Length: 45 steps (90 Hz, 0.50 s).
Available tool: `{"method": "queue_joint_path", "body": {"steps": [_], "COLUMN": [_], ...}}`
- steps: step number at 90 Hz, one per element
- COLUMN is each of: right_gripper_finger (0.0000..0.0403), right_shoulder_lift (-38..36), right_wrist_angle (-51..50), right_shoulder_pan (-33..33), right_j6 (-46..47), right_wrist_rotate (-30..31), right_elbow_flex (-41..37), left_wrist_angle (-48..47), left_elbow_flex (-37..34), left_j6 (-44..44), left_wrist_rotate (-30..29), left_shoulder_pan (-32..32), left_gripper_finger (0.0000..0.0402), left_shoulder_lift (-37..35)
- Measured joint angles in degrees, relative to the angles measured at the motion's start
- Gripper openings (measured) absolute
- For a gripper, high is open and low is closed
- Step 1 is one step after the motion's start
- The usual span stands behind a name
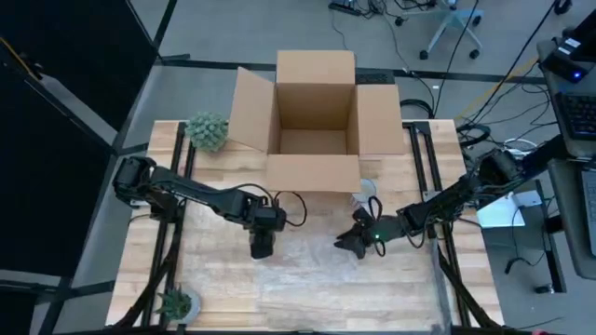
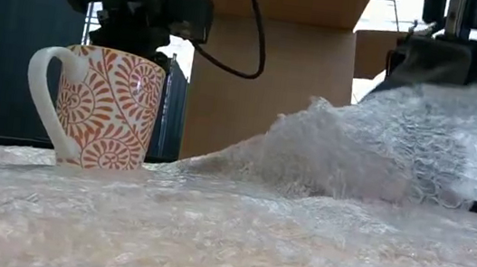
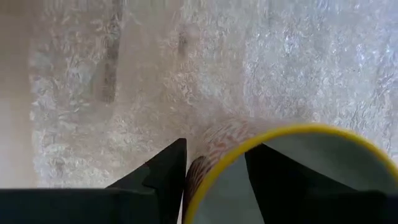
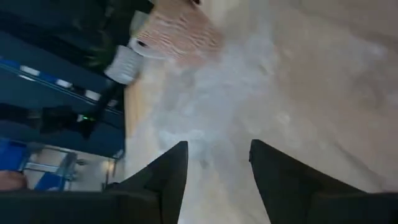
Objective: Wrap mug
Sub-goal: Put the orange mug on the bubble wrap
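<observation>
While a sheet of bubble wrap (image 1: 307,270) is lying spread over most of the wooden table (image 1: 424,298), one edge of it is rising in a crumpled ridge toward the right gripper (image 1: 349,240), as the low view shows. Dark panels are standing along the left side of the room, and cables and the base of an office chair (image 1: 453,28) are showing on the grey floor beyond the table. At the table's far edge a cardboard box (image 1: 315,116) is sitting with its flaps open, and its inside is showing nothing but bare cardboard. A small green plant (image 1: 207,131) is sitting beside the box's left flap, and another (image 1: 177,302) is sitting at the near left corner. The mug (image 2: 100,107), white with an orange spiral pattern and a yellow rim, is standing upright on the wrap, its handle pointing left in the low view. The left gripper (image 3: 214,165) is reaching down over it, one finger outside the wall and one inside, jaws still apart around the rim. The right gripper's jaws are standing apart in its wrist view; whether they are pinching the wrap cannot be told.
</observation>
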Motion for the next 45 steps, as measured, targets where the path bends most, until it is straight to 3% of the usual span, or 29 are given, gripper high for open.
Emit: {"method": "queue_joint_path", "body": {"steps": [22, 45], "right_gripper_finger": [0.0160, 0.0154], "right_shoulder_lift": [-0.02, -0.04], "right_wrist_angle": [0.87, -4.31], "right_shoulder_pan": [0.08, 0.02], "right_j6": [3.43, 8.78], "right_wrist_rotate": [-9.99, -5.22], "right_elbow_flex": [0.01, 0.00], "left_wrist_angle": [-0.02, 0.60], "left_elbow_flex": [0.00, 0.00], "left_j6": [0.30, 0.08], "left_wrist_rotate": [0.00, -0.07], "left_shoulder_pan": [0.00, 0.00], "left_gripper_finger": [0.0151, 0.0151], "left_shoulder_lift": [0.00, 0.00]}}
